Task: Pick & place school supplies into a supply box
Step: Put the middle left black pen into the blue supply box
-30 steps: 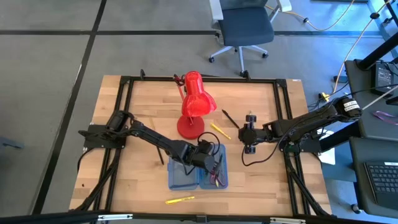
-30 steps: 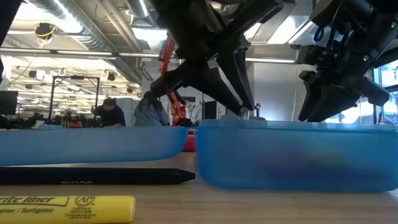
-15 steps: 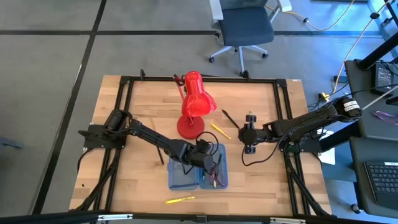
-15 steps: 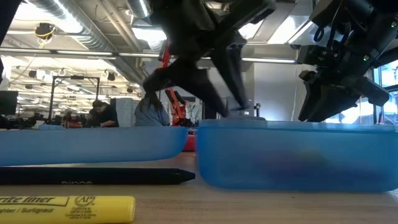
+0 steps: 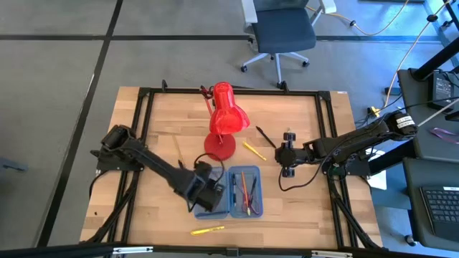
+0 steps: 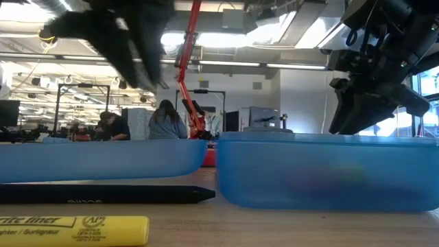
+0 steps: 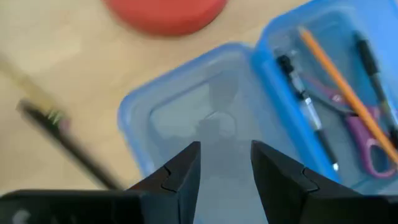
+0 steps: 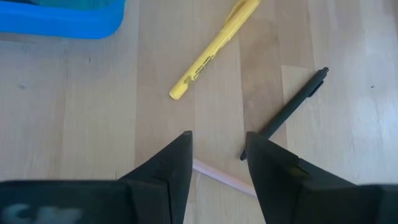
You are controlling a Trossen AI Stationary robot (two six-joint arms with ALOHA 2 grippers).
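Lying open near the table's (image 5: 143,208) 6 o'clock edge: the blue pencil case (image 5: 229,192), its two halves side by side. Holding in the half toward 3 o'clock: an orange pencil (image 7: 339,84), a black pen (image 7: 305,109) and purple-handled scissors (image 7: 367,134). Hovering over the bare half toward 9 o'clock: the left gripper (image 5: 208,195), fingers (image 7: 180,177) parted narrowly, gripping nothing. Waiting toward 3 o'clock, well apart from the case: the right gripper (image 5: 288,162), fingers (image 8: 171,168) slightly apart and empty above bare wood. Lying near it: a yellow highlighter (image 8: 214,46) and another black pen (image 8: 286,112). Resting at 6 o'clock of the case: a second yellow highlighter (image 5: 208,231). Standing toward 12 o'clock: a red desk lamp (image 5: 226,118).
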